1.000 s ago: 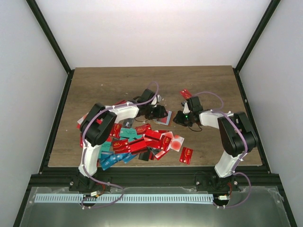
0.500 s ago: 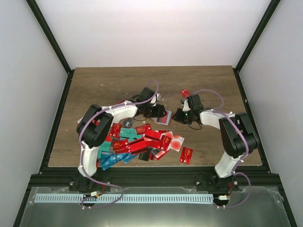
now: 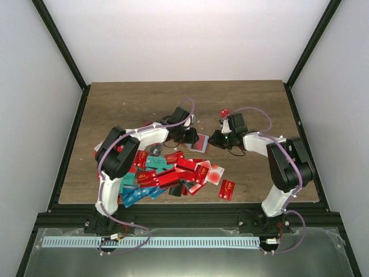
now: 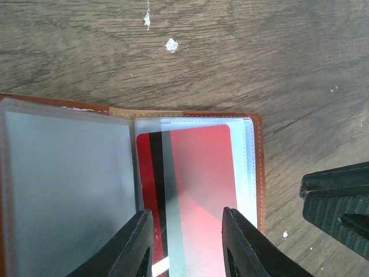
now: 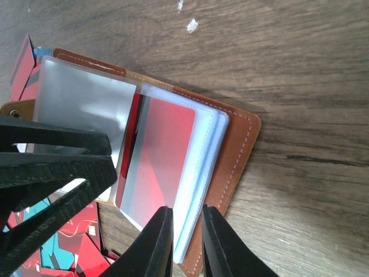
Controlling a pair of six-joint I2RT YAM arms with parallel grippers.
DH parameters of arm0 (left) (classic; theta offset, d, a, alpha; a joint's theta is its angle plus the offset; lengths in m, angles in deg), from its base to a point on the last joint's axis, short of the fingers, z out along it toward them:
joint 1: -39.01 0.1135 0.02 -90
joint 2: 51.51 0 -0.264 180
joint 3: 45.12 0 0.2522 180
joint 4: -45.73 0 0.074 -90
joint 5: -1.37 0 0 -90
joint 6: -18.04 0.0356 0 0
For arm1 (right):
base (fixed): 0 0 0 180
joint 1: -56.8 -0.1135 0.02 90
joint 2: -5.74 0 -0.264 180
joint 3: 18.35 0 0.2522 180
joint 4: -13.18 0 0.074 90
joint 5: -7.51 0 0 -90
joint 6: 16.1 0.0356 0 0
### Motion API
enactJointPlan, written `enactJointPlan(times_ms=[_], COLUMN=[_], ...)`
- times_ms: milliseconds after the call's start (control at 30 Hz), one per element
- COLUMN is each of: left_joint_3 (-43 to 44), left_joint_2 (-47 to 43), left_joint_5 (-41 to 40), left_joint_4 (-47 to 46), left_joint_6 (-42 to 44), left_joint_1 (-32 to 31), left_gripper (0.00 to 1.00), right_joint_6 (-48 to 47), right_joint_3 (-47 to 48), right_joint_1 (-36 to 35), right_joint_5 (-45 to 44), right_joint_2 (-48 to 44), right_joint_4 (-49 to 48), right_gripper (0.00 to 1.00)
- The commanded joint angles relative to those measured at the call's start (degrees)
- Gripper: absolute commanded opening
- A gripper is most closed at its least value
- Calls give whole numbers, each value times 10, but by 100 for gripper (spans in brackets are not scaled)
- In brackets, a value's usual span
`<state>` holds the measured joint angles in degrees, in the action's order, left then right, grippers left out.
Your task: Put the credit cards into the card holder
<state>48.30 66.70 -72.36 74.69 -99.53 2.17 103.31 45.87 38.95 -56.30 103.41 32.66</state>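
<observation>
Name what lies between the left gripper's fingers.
A red credit card, partly inside a clear sleeve of the card holder, lies between the fingers of the left gripper; the left wrist view shows it.

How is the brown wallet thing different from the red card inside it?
The card holder is brown with stitched edges; the red card is red with a black stripe. The card holder is bigger and lies open on the table; the red card is smaller and sits tucked inside it. Both are flat rectangles.
</observation>
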Motion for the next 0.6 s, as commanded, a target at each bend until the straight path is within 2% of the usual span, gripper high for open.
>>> enactJointPlan(times_ms=[0,333,567], left_joint_3=[17,16,9], left_joint_2=[20,37,41], left_joint_5=[-9,28,56], left_joint_4=[4,-13,-31], left_joint_6=[7,-3,-13], left_joint_1=[-1,-2,-4], left_gripper=[35,37,34], right_joint_6=[3,9,10], right_joint_3=[29,36,42], right_joint_1=[-4,-6,-9], right_joint_5=[10,21,28], right_joint_2=[13,40,51], right_joint_4=[-12,-27,-32], right_gripper=[16,16,16])
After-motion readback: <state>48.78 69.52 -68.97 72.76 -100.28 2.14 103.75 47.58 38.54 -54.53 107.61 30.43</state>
